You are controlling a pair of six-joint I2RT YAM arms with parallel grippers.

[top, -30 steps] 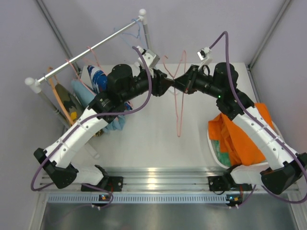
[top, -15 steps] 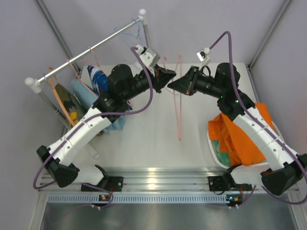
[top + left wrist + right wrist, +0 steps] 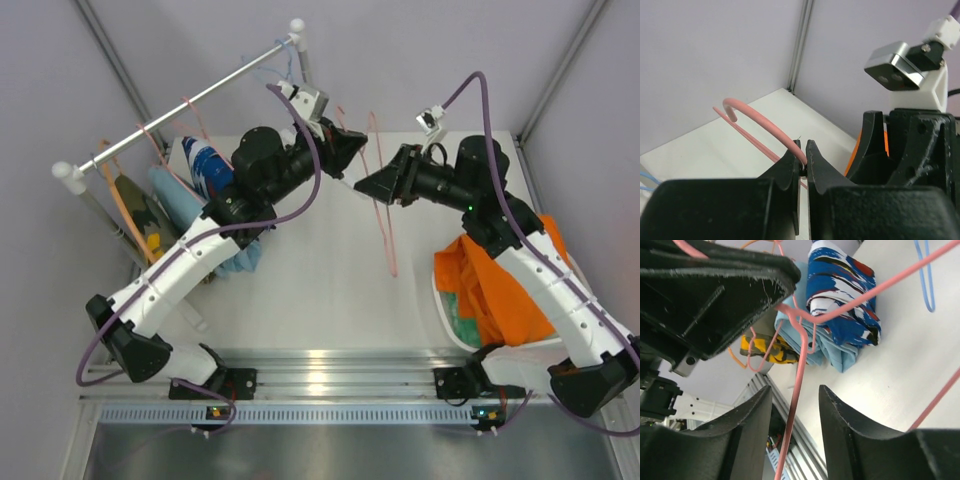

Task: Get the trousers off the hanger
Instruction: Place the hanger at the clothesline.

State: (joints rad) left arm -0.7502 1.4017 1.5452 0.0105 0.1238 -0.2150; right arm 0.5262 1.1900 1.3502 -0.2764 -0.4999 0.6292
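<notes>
- Take the rail (image 3: 190,100) as your reference; it runs diagonally across the far left of the table (image 3: 300,280).
- At the rail's near-left end, the olive camouflage trousers (image 3: 140,215) hang on an orange hanger, a yellow patch showing low down.
- Next along the rail, the light blue trousers (image 3: 172,192) hang just beside the camouflage pair.
- Further along, the blue-and-white patterned trousers (image 3: 203,160) hang against the light blue pair.
- At the rail's far end a blue hanger (image 3: 285,62) hangs bare.
- Right of the rail, your left gripper (image 3: 805,150) is raised over the table. Its jaws are pinched together on the pink hanger (image 3: 875,289), just below the hook.
- The pink hanger carries no cloth. It dangles from that grip, clear of the rail.
- Your right gripper (image 3: 795,392) faces the left one, tips close. Its jaws stand apart, the pink wire running between them, nothing clamped.
- Well right of the rail, the orange trousers (image 3: 500,290) lie heaped in a white basket (image 3: 442,305).
- The mint green trousers (image 3: 465,318) show beneath the orange pair.
</notes>
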